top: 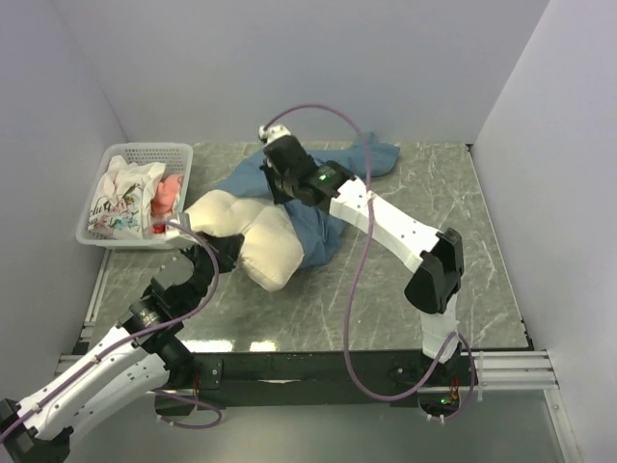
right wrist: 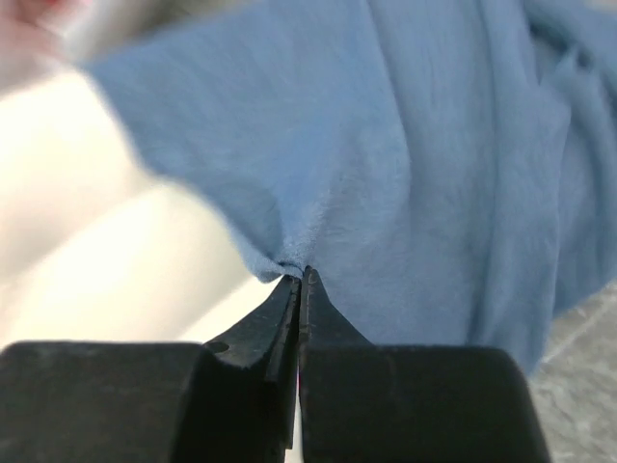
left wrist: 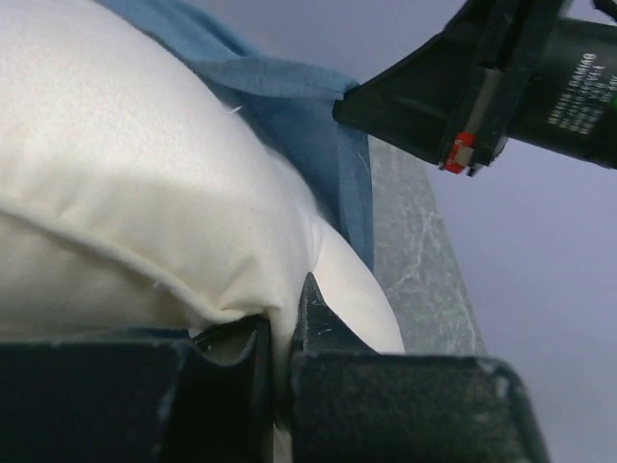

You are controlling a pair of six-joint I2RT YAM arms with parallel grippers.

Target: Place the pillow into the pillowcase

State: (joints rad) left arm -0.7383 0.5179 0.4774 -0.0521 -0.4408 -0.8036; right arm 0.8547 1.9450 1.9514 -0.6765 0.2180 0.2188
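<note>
The pillow (top: 258,241), plump and cream-white with stitched channels, is held up over the left-centre of the bench (top: 453,203). Its right end is partly covered by the wrinkled dusty-blue pillowcase (top: 313,227), which trails toward the far side. The left gripper (left wrist: 280,333) is clamped narrow on a fold of the pillow's near edge. The right gripper (right wrist: 302,278) is closed tight, pinching the pillowcase's hem just beside the pillow.

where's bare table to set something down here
Bare table lies right of the right arm, out to the edge, and along the near edge between pillow and right arm. Crowded: the left-centre, where basket, pillow and pillowcase bunch together.
</note>
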